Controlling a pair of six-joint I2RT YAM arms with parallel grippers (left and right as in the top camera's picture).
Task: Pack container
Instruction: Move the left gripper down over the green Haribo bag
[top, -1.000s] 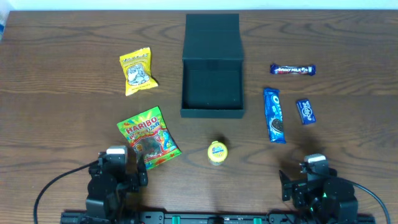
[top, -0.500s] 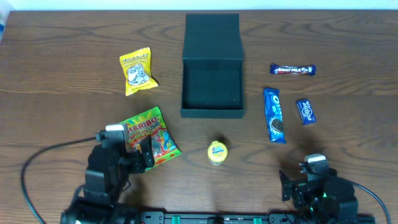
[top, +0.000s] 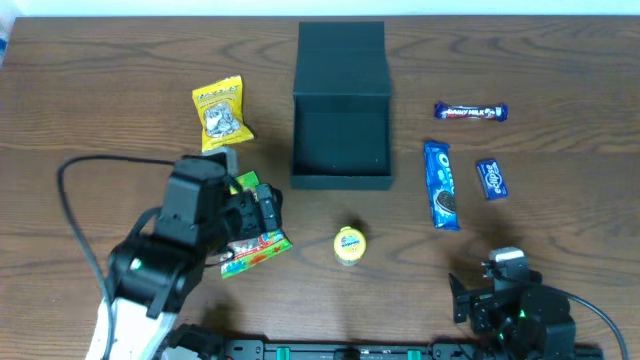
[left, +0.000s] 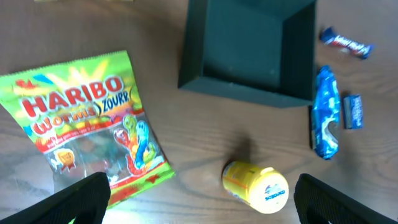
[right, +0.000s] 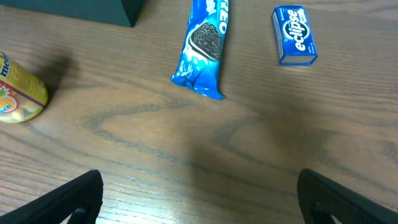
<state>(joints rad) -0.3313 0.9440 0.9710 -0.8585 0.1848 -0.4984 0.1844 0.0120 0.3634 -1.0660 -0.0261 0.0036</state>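
The container (top: 340, 140) is a dark square box in the middle of the table, open, with its flap lid (top: 341, 55) laid back behind it. Its front wall (left: 242, 90) shows in the left wrist view. My left gripper (top: 262, 210) hangs open over the Haribo bag (top: 255, 250), just left of the box's front corner. Between its fingertips (left: 199, 199) I see table, with the bag's corner to the left and a yellow tub (left: 256, 186) to the right. My right gripper (top: 497, 280) stands open at the front edge, holding nothing (right: 199, 199).
A yellow snack packet (top: 221, 114) lies left of the box. Right of it lie an Oreo pack (top: 441, 184), an Eclipse tin (top: 491, 178) and a chocolate bar (top: 470, 112). The yellow tub (top: 349, 244) lies in front of the box.
My left arm has moved from the table's front edge forward and right, over the Haribo bag and towards the box. The right arm has stayed still.
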